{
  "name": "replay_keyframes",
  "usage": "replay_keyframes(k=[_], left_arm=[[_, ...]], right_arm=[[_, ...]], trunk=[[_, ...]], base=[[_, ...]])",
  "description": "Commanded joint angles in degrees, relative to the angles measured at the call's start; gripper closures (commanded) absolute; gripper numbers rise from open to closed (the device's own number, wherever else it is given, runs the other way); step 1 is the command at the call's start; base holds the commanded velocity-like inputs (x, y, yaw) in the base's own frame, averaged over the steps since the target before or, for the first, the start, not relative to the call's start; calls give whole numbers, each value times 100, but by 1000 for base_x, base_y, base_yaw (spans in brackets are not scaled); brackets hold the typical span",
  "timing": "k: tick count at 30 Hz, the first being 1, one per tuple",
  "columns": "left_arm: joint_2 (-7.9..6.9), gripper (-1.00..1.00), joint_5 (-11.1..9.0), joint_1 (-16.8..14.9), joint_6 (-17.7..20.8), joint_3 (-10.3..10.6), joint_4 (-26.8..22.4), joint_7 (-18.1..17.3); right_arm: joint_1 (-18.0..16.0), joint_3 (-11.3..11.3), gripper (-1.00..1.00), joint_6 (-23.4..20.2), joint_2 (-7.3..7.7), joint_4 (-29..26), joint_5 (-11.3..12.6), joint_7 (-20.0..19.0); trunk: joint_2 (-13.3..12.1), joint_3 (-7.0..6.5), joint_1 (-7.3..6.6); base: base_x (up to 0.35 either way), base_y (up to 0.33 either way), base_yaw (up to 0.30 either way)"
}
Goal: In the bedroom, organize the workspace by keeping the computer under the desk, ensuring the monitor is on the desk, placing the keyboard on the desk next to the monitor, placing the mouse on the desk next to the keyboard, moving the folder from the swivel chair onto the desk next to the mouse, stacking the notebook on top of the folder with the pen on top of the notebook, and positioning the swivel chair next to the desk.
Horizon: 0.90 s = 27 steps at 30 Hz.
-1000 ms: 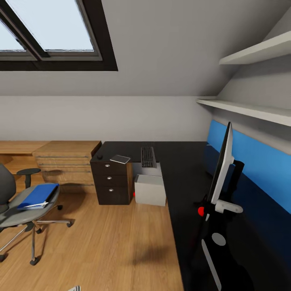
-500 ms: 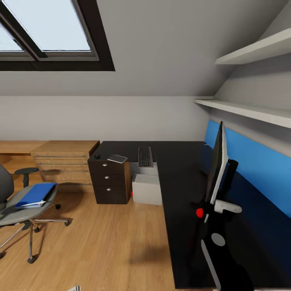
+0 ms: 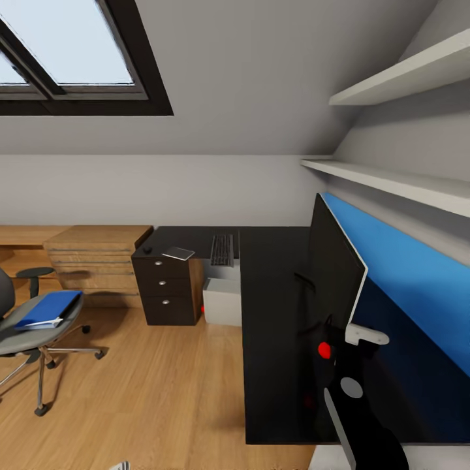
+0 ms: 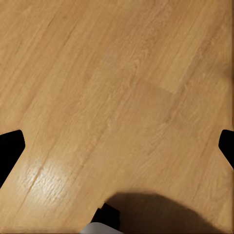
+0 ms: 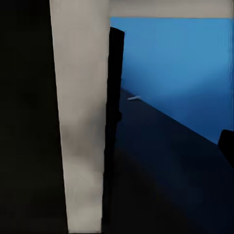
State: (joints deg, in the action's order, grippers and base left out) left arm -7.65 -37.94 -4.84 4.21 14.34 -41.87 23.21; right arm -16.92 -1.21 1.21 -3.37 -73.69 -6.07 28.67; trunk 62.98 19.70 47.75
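The monitor (image 3: 336, 264) has swung to show more of its dark face since a second ago, standing on the black desk (image 3: 274, 339). At far left, the blue folder (image 3: 49, 309) lies on the swivel chair (image 3: 26, 326). The keyboard (image 3: 222, 249) rests on the desk's far end, the computer (image 3: 222, 301) beneath. The right gripper (image 3: 352, 339) is wide open at the monitor's edge; the left gripper's (image 4: 117, 146) fingertips spread wide over bare floor (image 4: 117, 97).

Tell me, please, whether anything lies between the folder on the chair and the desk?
Nothing visible does: bare wood floor separates the chair, which holds the folder, from the desk.
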Motion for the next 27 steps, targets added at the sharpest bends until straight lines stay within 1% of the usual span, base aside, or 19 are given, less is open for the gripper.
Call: replay_keyframes(k=[1,10,14,21,27], left_arm=[[-9,-100,-29,-4,18,34,-14,52],[-9,-100,-29,-3,18,25,-14,52],[-9,-100,-29,-5,18,25,-14,52],[-9,-100,-29,-2,18,25,-14,52],[-9,-100,-29,-3,18,25,-14,52]], right_arm=[[-4,-6,-100,2,-5,10,-43,7],[-4,-3,-100,2,-6,22,-43,7],[-4,-3,-100,2,-6,22,-43,7],[-4,-3,-100,2,-6,22,-43,7],[-4,-3,-100,2,-6,22,-44,7]], trunk=[[5,7,-1],[5,7,-1],[5,7,-1],[5,7,-1],[5,7,-1]], base=[[-63,-149,0],[-8,-22,0],[0,-241,0],[0,-89,0],[0,-234,0]])
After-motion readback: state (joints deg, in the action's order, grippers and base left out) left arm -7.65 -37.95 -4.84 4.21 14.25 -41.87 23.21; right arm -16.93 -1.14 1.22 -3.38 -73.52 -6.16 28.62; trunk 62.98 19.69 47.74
